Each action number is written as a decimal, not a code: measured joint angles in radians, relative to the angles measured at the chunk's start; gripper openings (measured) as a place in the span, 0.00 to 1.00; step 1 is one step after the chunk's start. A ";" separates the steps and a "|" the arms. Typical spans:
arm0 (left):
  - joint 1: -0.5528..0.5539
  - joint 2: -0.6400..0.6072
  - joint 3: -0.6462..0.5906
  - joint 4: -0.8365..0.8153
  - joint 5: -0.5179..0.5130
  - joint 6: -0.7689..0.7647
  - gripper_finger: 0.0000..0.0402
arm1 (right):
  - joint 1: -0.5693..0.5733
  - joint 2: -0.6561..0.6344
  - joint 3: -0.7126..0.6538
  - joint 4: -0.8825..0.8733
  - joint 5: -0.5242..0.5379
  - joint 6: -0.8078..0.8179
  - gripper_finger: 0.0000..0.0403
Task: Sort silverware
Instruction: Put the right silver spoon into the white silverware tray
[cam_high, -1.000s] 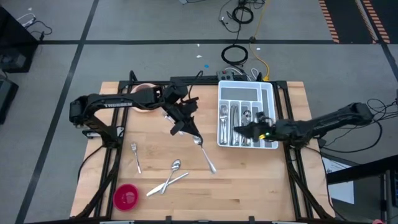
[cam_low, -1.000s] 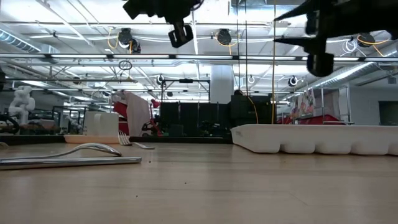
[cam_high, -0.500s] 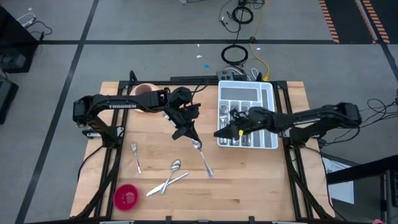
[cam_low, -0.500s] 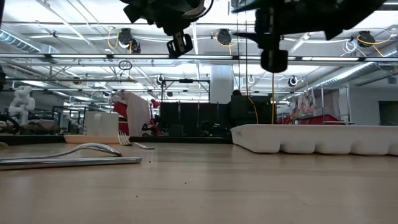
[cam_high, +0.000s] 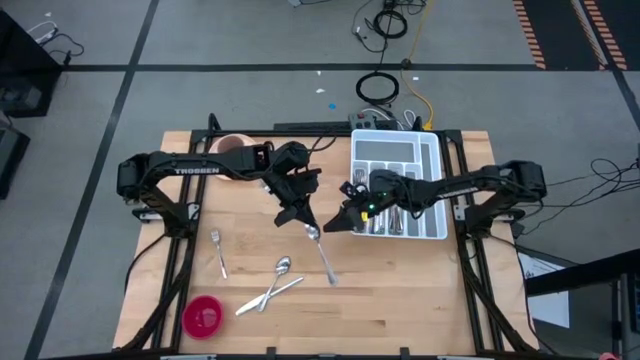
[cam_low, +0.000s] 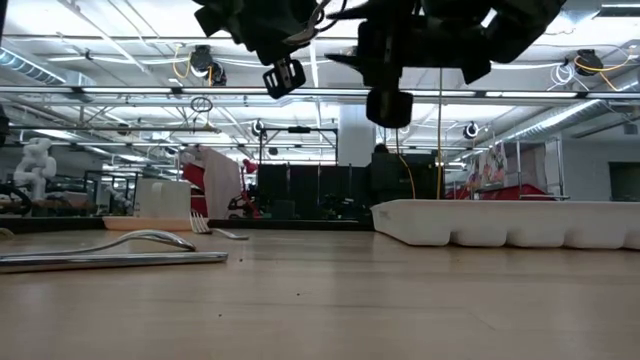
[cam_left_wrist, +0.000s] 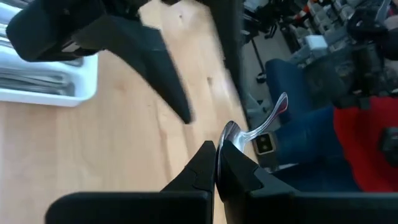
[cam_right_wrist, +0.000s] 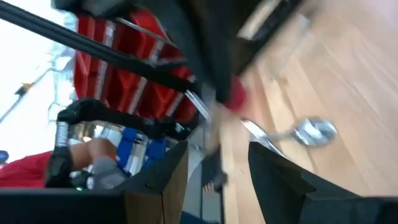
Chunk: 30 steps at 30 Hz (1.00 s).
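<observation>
Concrete floor with taped lines and coiled cables is surrounding a pale wooden worktop (cam_high: 400, 290), seen from above.

Left end effector (cam_high: 300, 218) is hanging over the middle of the worktop, its fingers pinched nearly closed on the bowl end of a spoon (cam_high: 320, 250). In the left wrist view the spoon (cam_left_wrist: 261, 127) is sticking out past the closed fingertips. Its handle is slanting down toward the front edge; whether the handle tip is touching the wood cannot be told.

Right end effector (cam_high: 345, 222) is reaching across from the tray (cam_high: 437, 160) side, fingers parted and holding nothing, just beside the left one and the spoon's bowl.

Judging by this, the step in hand is a handover of the spoon from left arm to right. The next move calls for the right fingers to close on the handle, clear of the left fingertips, before the left lets go.

White compartmented tray at the back right is already holding several shiny pieces (cam_high: 375, 190), lying side by side in its slots.

3 slim silver pieces are lying loose on the front left: a fork (cam_high: 218, 252), and a second spoon (cam_high: 281, 267) touching a crossed knife (cam_high: 262, 297). A red disc (cam_high: 204, 316) is sitting at the front left corner, and a pink cup (cam_high: 230, 146) at the back left.
</observation>
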 joint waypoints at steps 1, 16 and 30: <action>0.000 0.000 0.000 -0.002 -0.008 0.013 0.03 | -0.006 0.000 0.004 0.011 -0.001 -0.003 0.39; 0.003 0.050 0.000 0.000 -0.035 0.037 0.03 | -0.014 0.081 0.000 0.047 0.027 -0.015 0.39; 0.003 0.051 0.000 0.020 -0.036 0.038 0.03 | -0.010 0.133 0.000 0.151 0.024 -0.045 0.32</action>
